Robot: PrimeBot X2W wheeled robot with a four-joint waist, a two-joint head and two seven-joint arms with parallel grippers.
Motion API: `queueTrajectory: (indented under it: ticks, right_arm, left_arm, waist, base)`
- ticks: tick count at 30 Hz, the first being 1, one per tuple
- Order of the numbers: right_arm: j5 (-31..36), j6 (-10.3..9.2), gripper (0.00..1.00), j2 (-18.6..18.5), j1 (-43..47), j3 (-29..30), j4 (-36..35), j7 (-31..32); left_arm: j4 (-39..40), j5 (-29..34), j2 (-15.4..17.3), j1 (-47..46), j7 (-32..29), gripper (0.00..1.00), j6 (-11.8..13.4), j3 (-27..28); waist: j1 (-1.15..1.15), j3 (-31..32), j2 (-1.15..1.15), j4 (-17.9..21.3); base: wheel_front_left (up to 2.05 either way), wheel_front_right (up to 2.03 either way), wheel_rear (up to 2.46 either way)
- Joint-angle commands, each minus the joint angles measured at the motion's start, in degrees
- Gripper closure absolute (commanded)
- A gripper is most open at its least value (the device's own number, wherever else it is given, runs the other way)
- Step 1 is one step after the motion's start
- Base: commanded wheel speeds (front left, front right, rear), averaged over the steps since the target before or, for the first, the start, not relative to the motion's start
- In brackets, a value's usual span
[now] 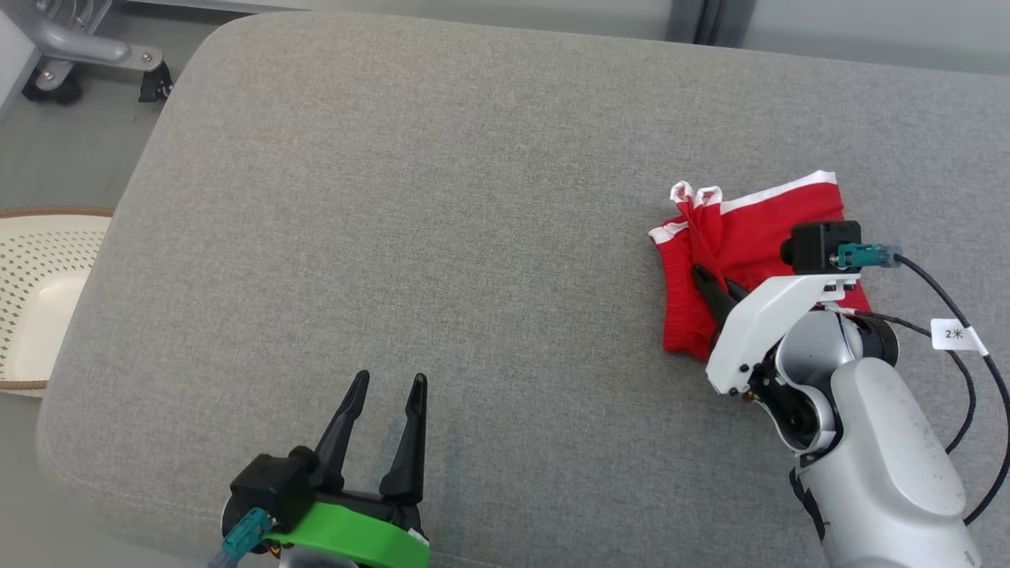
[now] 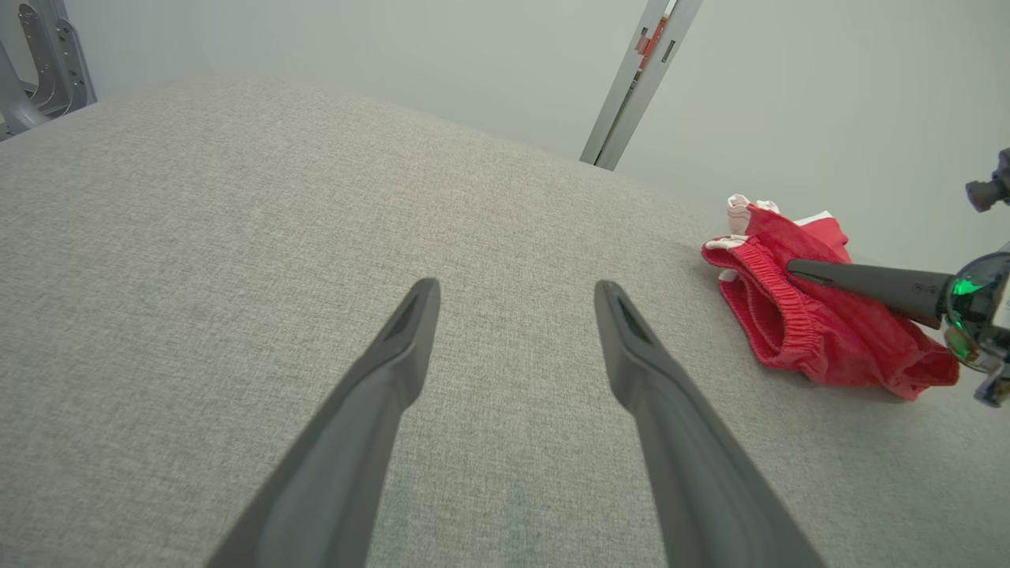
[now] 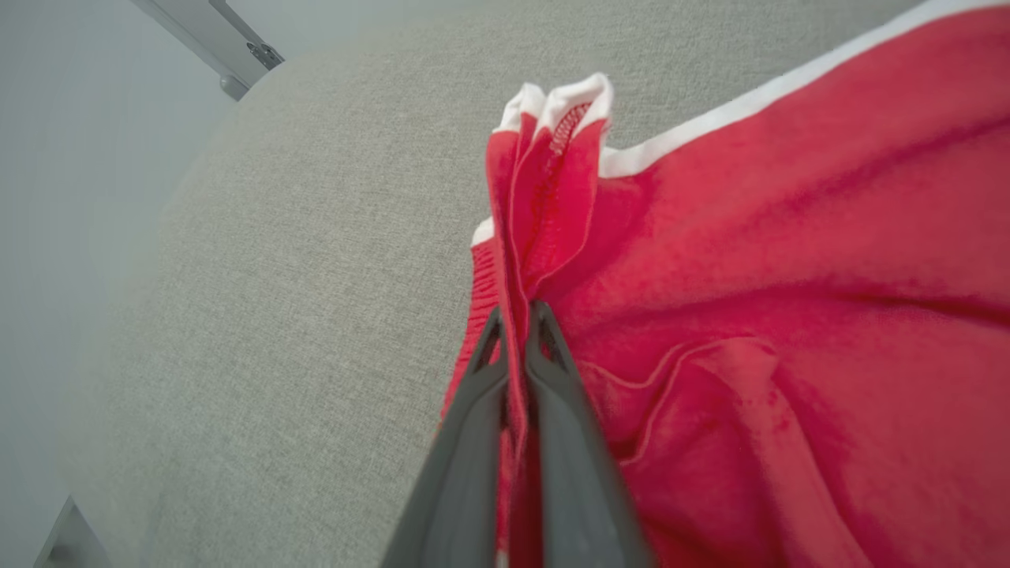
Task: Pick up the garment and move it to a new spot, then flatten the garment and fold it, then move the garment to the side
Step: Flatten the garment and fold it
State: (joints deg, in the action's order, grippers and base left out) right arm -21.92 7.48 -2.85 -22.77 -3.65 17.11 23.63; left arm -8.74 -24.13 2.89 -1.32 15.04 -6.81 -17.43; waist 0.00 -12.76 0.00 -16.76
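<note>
The red garment [image 1: 750,237] is laid at the right of the grey cushion [image 1: 394,197], waistband leftward, white-trimmed hems far. Its near right part is hidden by the arm, so its long axis cannot be judged. A raised fold is pinched by the right gripper [image 3: 517,310]. The left gripper [image 1: 390,377] is spread wide. A pale basket [image 1: 47,260] is cut off at the left.

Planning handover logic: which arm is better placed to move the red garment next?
Right. The right gripper is shut on a raised fold of the red cloth garment with white trim, so it can probably lift at once. The left gripper stands open over the grey fabric cushion, apart from it.
</note>
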Motion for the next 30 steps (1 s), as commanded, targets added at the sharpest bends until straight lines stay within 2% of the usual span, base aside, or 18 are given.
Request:
queueTrajectory:
  ticks: [1,5,10,16,20,26,30]
  right_arm:
    - [-1.11,0.0,0.0,-0.1,0.26,-0.98,0.65,-1.43]
    - [-4.55,0.0,0.0,-0.09,2.19,-2.48,1.08,-5.14]
    - [-6.54,0.0,0.0,-0.1,7.0,-3.29,-3.06,-11.32]
    - [2.5,0.0,0.0,-0.17,16.85,-0.31,-9.89,-18.64]
    - [6.78,-0.01,0.0,-2.46,23.03,2.72,-12.33,-24.35]
    - [10.58,0.0,0.0,-4.26,29.38,7.12,-11.31,-33.22]
    - [11.37,0.0,0.0,-4.21,30.07,8.91,-9.38,-35.55]
  left_arm:
    - [-0.33,0.46,0.03,0.96,0.17,0.0,0.26,0.11]
    - [-1.14,1.0,0.04,1.88,0.17,0.0,0.48,0.26]
    - [-1.67,1.84,0.05,4.08,0.17,0.0,1.37,1.42]
    - [-0.77,3.56,0.06,8.61,0.17,0.0,2.35,3.28]
    - [0.81,4.82,0.07,10.74,0.17,0.0,2.67,4.18]
    - [2.68,5.89,0.07,13.07,0.17,0.0,3.2,6.18]
    - [3.41,6.3,0.06,13.69,0.17,0.0,2.95,6.98]
  waist:
    - [0.0,0.9,0.0,0.64]
    - [0.0,2.97,0.0,1.52]
    - [0.0,7.12,0.0,3.26]
    - [0.0,12.59,0.0,6.46]
    - [0.0,14.71,0.0,7.68]
    - [0.0,15.72,0.0,8.28]
    - [0.0,15.38,0.0,8.06]
  base:
    - [0.0,0.0,0.0]
    - [0.0,0.0,0.0]
    - [0.0,0.0,0.0]
    - [0.0,0.0,0.0]
    - [0.0,0.0,0.0]
    - [0.0,0.0,0.0]
    - [0.0,0.0,0.0]
